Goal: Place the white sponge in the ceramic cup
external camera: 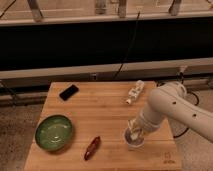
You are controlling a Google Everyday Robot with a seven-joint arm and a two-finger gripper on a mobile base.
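Claw [135, 132] low over ceramic cup [134, 142], wooden table [105, 115]

Wooden table [100, 117], tool [135, 131] low over its right front part, green bowl [54, 133] front left, black flat device [69, 92] back left, reddish-brown elongated object [92, 147] at front, lumpy white object [135, 92] back right.
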